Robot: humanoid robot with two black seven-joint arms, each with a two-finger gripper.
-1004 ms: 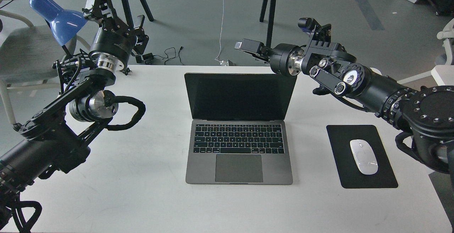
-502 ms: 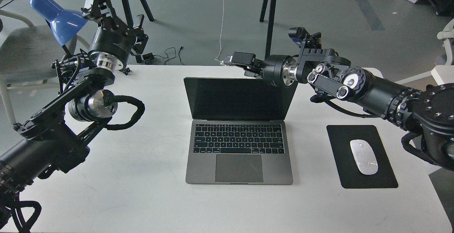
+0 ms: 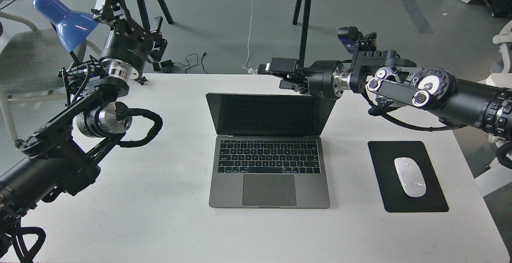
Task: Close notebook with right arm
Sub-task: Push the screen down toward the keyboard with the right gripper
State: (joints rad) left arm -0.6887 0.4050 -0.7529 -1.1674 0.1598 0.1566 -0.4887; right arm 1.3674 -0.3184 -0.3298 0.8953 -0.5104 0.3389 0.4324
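The notebook (image 3: pixel 269 163) is a space-grey laptop lying open in the middle of the white table (image 3: pixel 160 223). Its black screen (image 3: pixel 268 115) stands open behind the black keys. My right arm (image 3: pixel 400 89) reaches in from the right. Its gripper (image 3: pixel 274 77) sits just behind and above the lid's top edge, right of centre, fingers apart and holding nothing. My left gripper (image 3: pixel 134 9) is raised at the back left next to the blue lamp (image 3: pixel 64 15), open and empty.
A black mouse pad (image 3: pixel 420 203) with a white mouse (image 3: pixel 410 177) lies right of the notebook. A grey chair (image 3: pixel 28 59) stands at the far left. Black table legs (image 3: pixel 305 19) and cables are on the floor behind the table.
My right gripper has moved slightly up and toward me against the lid's top edge. The lid has tipped forward, its top edge now lower in view. The left arm has not moved.
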